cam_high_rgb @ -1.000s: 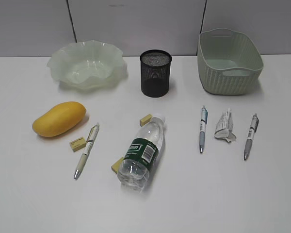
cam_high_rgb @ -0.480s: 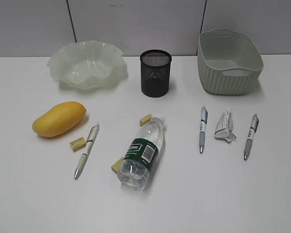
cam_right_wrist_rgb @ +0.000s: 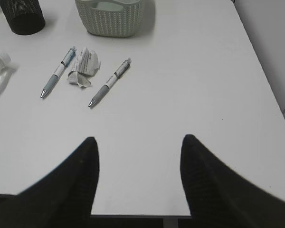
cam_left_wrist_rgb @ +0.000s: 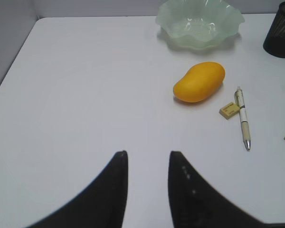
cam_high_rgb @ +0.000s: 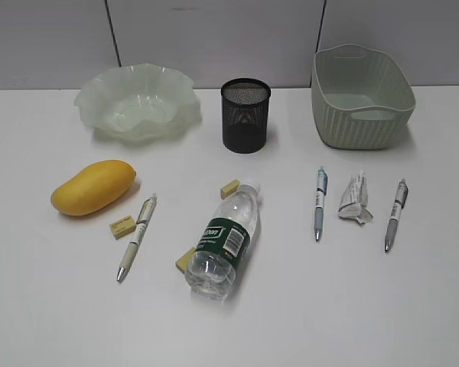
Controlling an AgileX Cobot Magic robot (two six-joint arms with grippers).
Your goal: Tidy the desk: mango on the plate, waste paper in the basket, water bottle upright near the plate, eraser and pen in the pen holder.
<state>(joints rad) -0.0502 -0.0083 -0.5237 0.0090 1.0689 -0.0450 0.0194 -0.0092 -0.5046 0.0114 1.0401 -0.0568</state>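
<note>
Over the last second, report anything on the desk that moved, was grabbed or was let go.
Nothing visibly changed: the mango, water bottle, waste paper and pens lie where they were, nothing grabbed or released.

The white desk (cam_high_rgb: 53, 321) is carrying a plate (cam_high_rgb: 135, 101), pen holder (cam_high_rgb: 245, 115) and basket (cam_high_rgb: 359, 97) along its far edge; nearer are lying a mango (cam_high_rgb: 92, 186), three erasers (cam_high_rgb: 122, 226), three pens (cam_high_rgb: 136, 238), a toppled water bottle (cam_high_rgb: 224, 240) and waste paper (cam_high_rgb: 355, 198).
</note>
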